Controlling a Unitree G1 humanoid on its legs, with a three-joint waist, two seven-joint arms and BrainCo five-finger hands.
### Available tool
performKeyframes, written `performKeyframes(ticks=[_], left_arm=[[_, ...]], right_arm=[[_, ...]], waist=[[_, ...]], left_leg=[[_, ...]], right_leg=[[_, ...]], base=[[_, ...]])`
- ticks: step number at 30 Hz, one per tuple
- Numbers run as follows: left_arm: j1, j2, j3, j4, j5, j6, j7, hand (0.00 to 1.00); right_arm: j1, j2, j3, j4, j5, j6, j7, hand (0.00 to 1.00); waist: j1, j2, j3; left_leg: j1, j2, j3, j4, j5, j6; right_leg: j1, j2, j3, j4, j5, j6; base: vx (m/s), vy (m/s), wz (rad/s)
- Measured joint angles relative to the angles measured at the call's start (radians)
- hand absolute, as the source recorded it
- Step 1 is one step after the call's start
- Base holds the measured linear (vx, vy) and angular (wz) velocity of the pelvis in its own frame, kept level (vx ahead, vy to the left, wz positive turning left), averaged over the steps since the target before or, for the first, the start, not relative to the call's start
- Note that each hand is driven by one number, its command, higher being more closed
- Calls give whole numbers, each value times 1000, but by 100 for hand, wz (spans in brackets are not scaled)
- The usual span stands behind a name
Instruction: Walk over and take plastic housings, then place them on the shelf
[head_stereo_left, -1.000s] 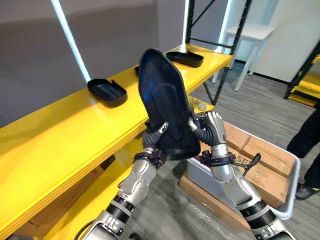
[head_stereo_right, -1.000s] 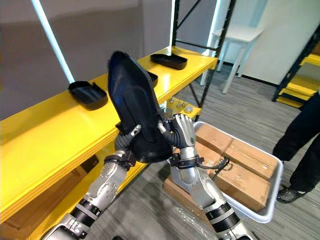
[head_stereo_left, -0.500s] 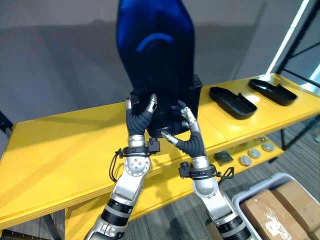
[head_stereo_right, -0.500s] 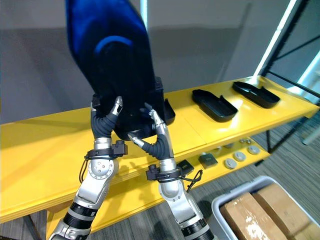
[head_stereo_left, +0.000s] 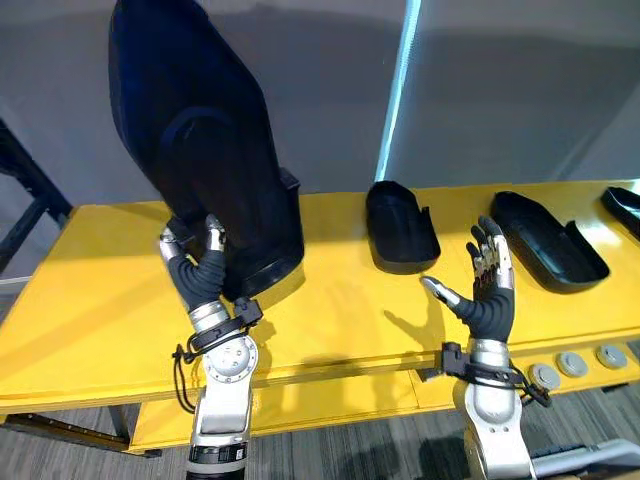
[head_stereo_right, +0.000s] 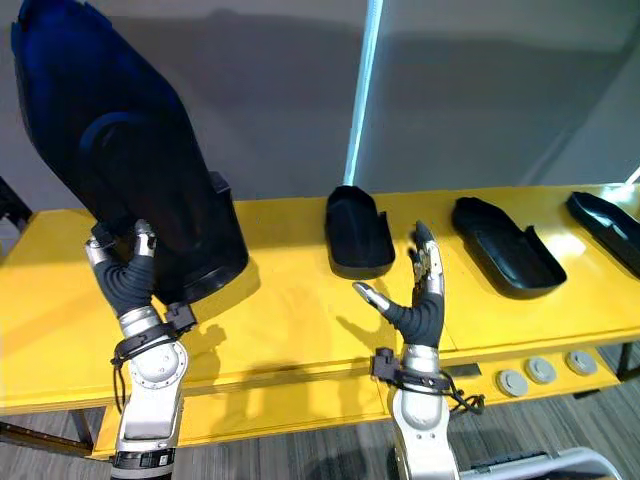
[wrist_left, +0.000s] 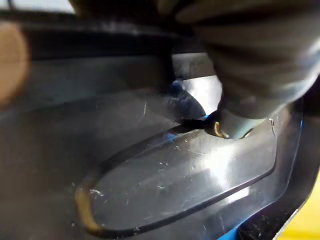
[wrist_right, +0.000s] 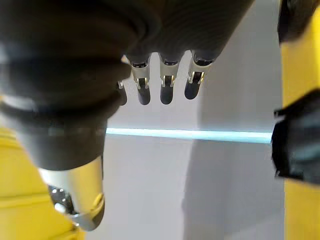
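A large black plastic housing (head_stereo_left: 200, 150) is held upright over the left part of the yellow shelf (head_stereo_left: 330, 320), its lower edge above the shelf's surface. My left hand (head_stereo_left: 200, 275) is shut on its lower end, fingers curled over the rim. The left wrist view shows the housing's glossy inner face (wrist_left: 165, 175) right against the hand. My right hand (head_stereo_left: 488, 300) is raised over the shelf's front edge, well to the right of the housing. Its fingers (wrist_right: 165, 90) are straight and hold nothing.
Three more black housings lie on the shelf to the right: one in the middle (head_stereo_left: 400, 228), one further right (head_stereo_left: 545, 235) and one at the far edge (head_stereo_left: 625, 200). Round grey discs (head_stereo_left: 570, 365) sit on the lower shelf. A grey wall stands behind.
The view has turned to face the shelf. My right hand has let go of the housing, opened and moved away to the right. The left hand alone now holds it.
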Motion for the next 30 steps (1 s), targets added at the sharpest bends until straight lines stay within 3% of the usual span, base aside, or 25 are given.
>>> performKeyframes(ticks=[3, 7, 12, 19, 24, 27, 30], left_arm=[[81, 1, 71, -5, 7, 4, -6, 100], [189, 3, 160, -5, -48, 5, -72, 100], [259, 55, 263, 8, -227, 4, -203, 100], [165, 304, 297, 291, -504, 3, -366, 100], [-17, 570, 202, 530, -736, 3, -458, 100], [-117, 690, 111, 622, -791, 3, -516, 100], [-172, 724, 74, 675, -790, 4, -557, 100]], right_arm=[[71, 30, -79, -17, 64, -23, 39, 0], [156, 72, -199, -14, 76, -22, 47, 0], [183, 92, -261, 10, 116, -13, 68, 0], [171, 74, -244, 73, 154, 16, 113, 0], [163, 43, -177, 77, 182, 18, 132, 0], [149, 38, -159, 77, 190, 18, 133, 0], [155, 35, -131, 78, 190, 18, 134, 0]], waist=[[-4, 0, 0], [-9, 5, -4], [-13, 10, -14], [-2, 30, -17], [2, 31, -6], [-1, 30, 25], [-5, 31, 43]], left_leg=[[2, -11, 0, -23, 9, 7], [2, -18, 4, -42, 15, 12], [-2, -22, 18, -58, 20, 14], [-59, -24, 6, -59, 25, 13], [-99, -26, 3, -60, 32, 11], [-107, -28, 9, -60, 34, 13], [-117, -28, 22, -60, 34, 13]], right_leg=[[3, -9, -3, -8, -3, 3], [-1, -14, -3, -15, -3, 4], [-21, -16, 2, -15, 1, 10], [-74, -18, -4, -14, 2, 11], [-120, -20, -3, -6, 3, 10], [-136, -23, 4, 2, 3, 10], [-153, -22, 13, 4, 3, 10]], base=[[-21, 75, 6], [-27, 57, 0], [19, 51, -6], [16, 12, 4], [0, 0, 0], [-3, 17, -6], [-5, 19, -10]])
